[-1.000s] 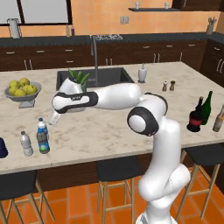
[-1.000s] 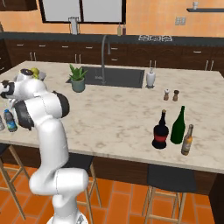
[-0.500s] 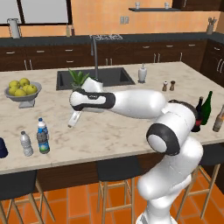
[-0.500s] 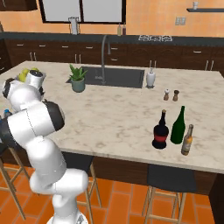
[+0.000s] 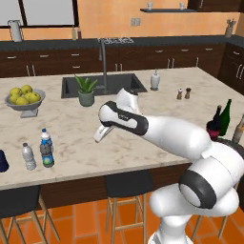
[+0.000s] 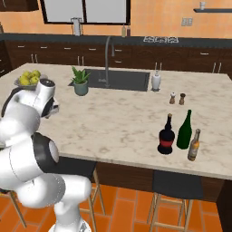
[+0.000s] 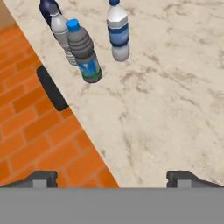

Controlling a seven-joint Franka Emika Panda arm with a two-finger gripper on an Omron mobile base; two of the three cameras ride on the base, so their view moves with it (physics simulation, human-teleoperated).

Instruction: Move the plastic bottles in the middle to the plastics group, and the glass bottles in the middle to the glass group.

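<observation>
- Our gripper (image 7: 112, 177) hangs empty, fingers wide apart, above the counter (image 5: 143, 143).
- Both blue-capped bottles (image 5: 46, 148) stand beside the white-capped bottle (image 5: 28, 156) near the front left edge, seemingly sorted.
- The squat black bottle (image 6: 166, 135) stands beside the green bottle (image 6: 185, 130) near the front right edge.

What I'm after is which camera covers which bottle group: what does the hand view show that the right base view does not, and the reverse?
Hand view's own: the grey water bottle, the darker blue-capped bottle and the clear blue-capped bottle, standing near the counter's edge.
Right base view's own: the squat dark bottle, green bottle and brown bottle grouped together, plus the shakers, sink, plant and fruit bowl.
Shared: the marble counter and the orange brick floor.
</observation>
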